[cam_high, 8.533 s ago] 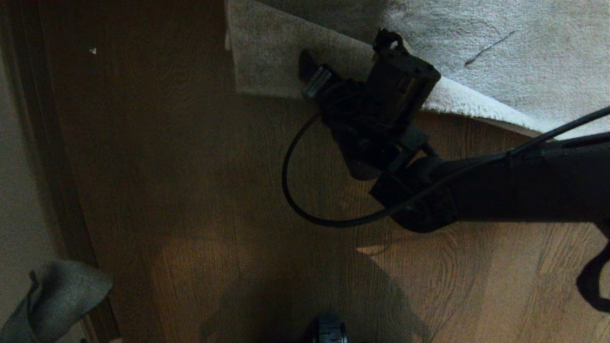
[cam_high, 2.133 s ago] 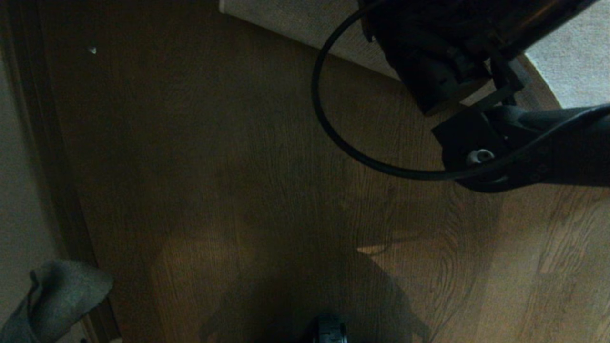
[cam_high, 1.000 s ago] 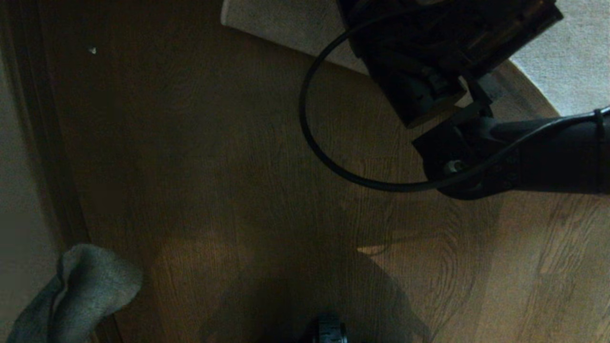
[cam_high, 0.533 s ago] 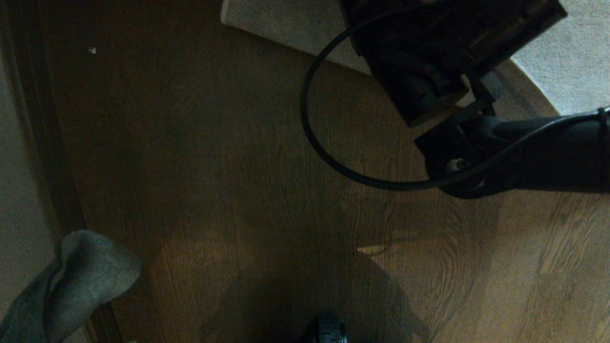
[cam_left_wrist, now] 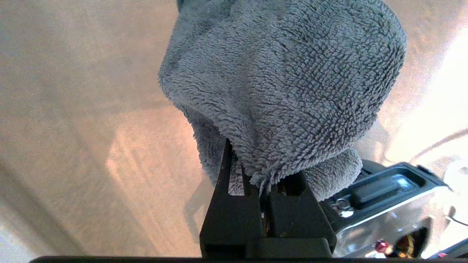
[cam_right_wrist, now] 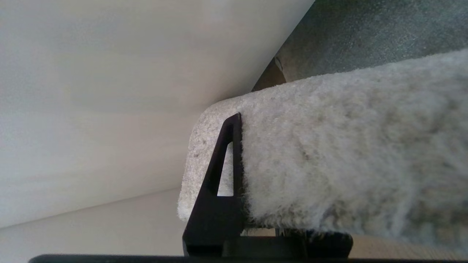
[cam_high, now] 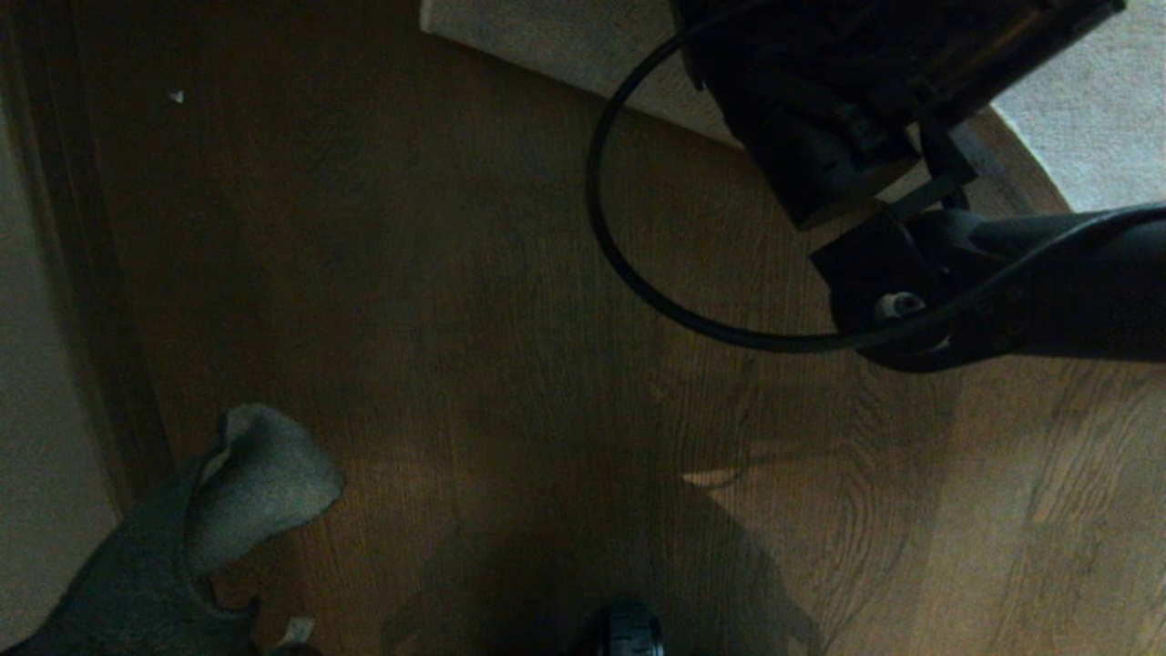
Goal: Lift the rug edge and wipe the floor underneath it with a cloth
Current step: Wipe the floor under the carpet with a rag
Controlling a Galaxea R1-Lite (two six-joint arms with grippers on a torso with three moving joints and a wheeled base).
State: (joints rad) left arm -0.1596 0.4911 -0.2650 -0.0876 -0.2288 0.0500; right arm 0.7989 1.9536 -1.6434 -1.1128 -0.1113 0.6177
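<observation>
My right gripper (cam_right_wrist: 259, 146) is shut on the rug edge (cam_right_wrist: 329, 153). It holds the light grey pile and pale backing up off the floor; one black finger (cam_right_wrist: 226, 164) shows and the other is hidden behind the pile. In the head view the right arm (cam_high: 1048, 282) reaches in from the right to the raised rug edge (cam_high: 547, 46) at the top. Bare brown floor (cam_high: 455, 319) lies below it. My left gripper (cam_left_wrist: 261, 171) is shut on the plush grey cloth (cam_left_wrist: 285, 84), which bulges over its fingers. This cloth (cam_high: 246, 492) shows low on the left, above the boards.
A dark skirting strip (cam_high: 100, 319) and a pale wall (cam_high: 36, 410) run along the left side. A black cable (cam_high: 638, 292) loops down from the right wrist. Part of my base (cam_high: 629, 633) shows at the bottom edge, and its metal housing (cam_left_wrist: 387, 197) lies beside the cloth.
The cloth in my left gripper has risen from the lower-left corner and moved right, out over the floorboards. The right arm still holds the rug edge up, almost still.
</observation>
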